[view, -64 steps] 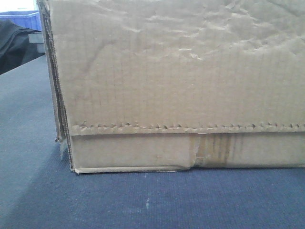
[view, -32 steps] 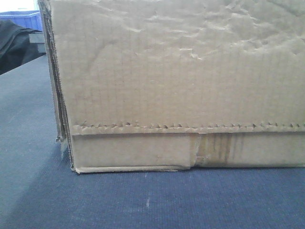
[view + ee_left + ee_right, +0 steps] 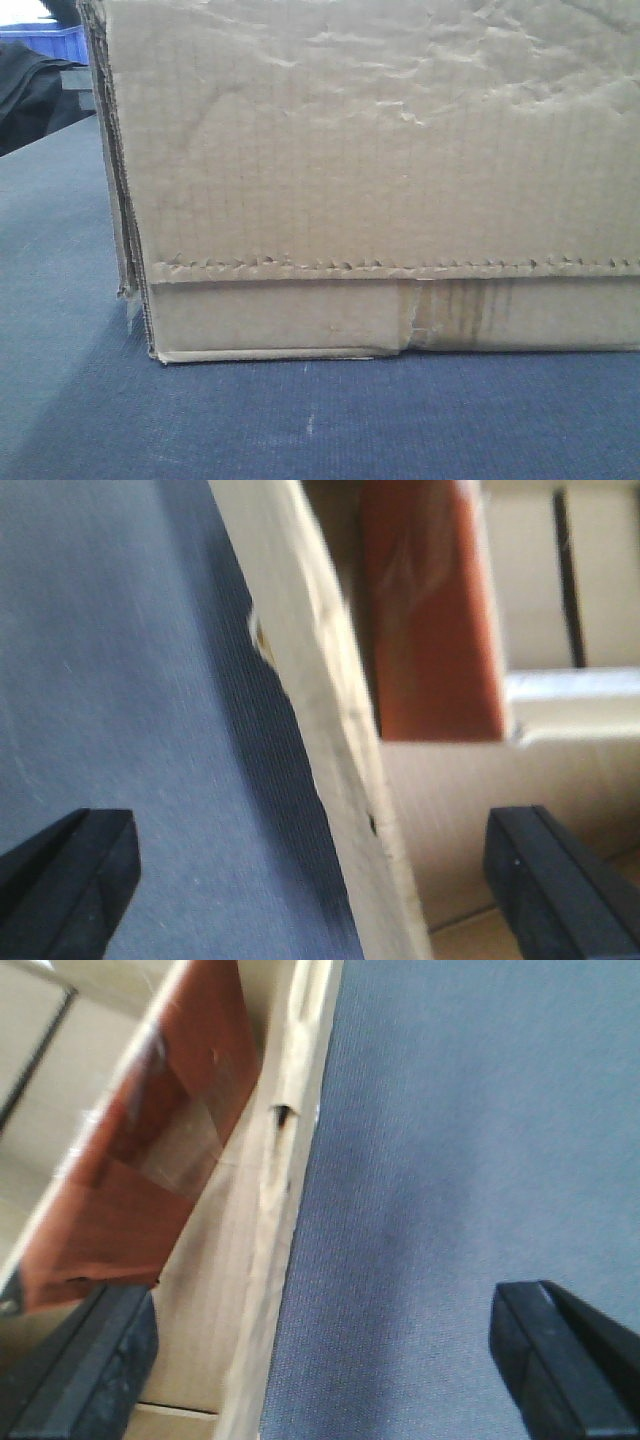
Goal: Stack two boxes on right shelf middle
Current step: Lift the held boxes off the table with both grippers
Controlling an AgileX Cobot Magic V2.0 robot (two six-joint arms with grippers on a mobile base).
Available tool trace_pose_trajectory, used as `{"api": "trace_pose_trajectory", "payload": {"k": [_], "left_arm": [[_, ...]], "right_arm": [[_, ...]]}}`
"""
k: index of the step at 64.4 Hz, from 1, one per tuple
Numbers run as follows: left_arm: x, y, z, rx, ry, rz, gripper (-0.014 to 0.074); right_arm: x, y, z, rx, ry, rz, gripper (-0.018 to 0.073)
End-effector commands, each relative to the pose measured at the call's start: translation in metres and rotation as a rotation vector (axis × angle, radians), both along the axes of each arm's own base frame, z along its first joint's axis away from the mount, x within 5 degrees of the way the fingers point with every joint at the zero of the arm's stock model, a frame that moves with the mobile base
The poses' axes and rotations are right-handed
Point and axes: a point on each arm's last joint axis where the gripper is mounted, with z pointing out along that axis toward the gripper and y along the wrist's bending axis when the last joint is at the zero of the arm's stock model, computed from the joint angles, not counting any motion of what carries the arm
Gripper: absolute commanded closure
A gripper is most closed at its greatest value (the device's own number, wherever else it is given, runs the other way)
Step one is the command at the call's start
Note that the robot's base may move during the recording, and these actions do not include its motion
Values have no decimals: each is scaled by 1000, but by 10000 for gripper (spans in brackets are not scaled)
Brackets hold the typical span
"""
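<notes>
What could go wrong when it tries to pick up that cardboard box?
1. The left gripper and right gripper each straddle only a thin side wall of the box; pinching it may bend or tear the cardboard.
2. The perforated line and the split bottom edge look weak and might give way under a lift.

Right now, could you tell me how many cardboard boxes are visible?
2: the plain box sits on the blue-grey table, filling the front view; another is inside it.
</notes>
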Motion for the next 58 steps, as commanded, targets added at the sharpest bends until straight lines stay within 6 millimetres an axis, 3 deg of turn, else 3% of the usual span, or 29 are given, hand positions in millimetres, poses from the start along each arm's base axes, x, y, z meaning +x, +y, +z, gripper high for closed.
{"api": "trace_pose_trajectory", "payload": {"k": [1,13,19,26,31,34,37,58], "left_arm": [[5,-2,-11,-12,19,17,-3],[12,-7,-25,-18,63,16,-3],[12,-9,-26,-30,70,15,39],[12,-9,-25,-30,70,15,247],[12,-9,-25,-31,68,15,455],[13,-9,-25,-32,67,15,622],[13,-9,-25,-33,65,15,706],[9,-4,-14,-25,23,45,708]], "right_arm": [[9,1,-4,-9,-8,7,-10],[23,3,-17,-11,9,3,0],[25,3,-20,-13,19,3,113],[25,3,-20,-12,17,3,391],[26,3,-20,-12,16,3,610],[26,3,-20,-12,16,3,731],[26,3,-20,-12,16,3,717],[22,4,-13,13,-16,0,713]]}}
